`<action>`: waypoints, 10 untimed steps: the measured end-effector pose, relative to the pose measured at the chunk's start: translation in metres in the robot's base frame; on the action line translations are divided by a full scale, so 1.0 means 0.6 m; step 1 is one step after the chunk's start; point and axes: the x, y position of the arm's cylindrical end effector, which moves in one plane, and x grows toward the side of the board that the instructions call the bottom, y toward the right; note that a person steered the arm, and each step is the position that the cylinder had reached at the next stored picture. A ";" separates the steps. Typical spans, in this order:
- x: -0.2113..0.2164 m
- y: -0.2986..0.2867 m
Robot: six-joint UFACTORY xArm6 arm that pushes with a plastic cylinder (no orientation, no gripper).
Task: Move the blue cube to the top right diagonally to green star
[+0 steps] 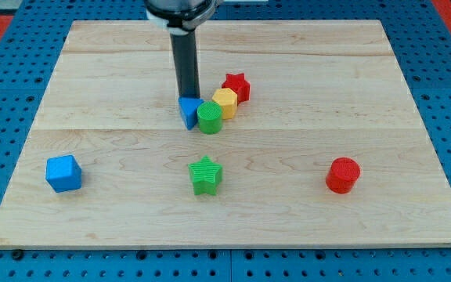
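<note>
The blue cube (63, 173) sits near the view's lower left of the wooden board (116, 70). The green star (205, 175) lies at the lower middle, well to the right of the cube. My tip (189, 97) stands at the board's middle, just above and touching a blue triangular block (188, 112). The tip is far up and to the right of the blue cube, and above the green star.
A green cylinder (209, 117), a yellow hexagonal block (225, 102) and a red star (236, 86) form a diagonal row to the right of the blue triangular block. A red cylinder (342, 175) stands at the lower right.
</note>
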 end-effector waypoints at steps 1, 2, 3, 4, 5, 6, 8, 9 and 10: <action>0.072 -0.074; 0.143 -0.146; 0.201 -0.171; 0.268 -0.140; 0.315 -0.205; 0.306 -0.277; 0.194 -0.331; 0.182 -0.274; 0.234 -0.267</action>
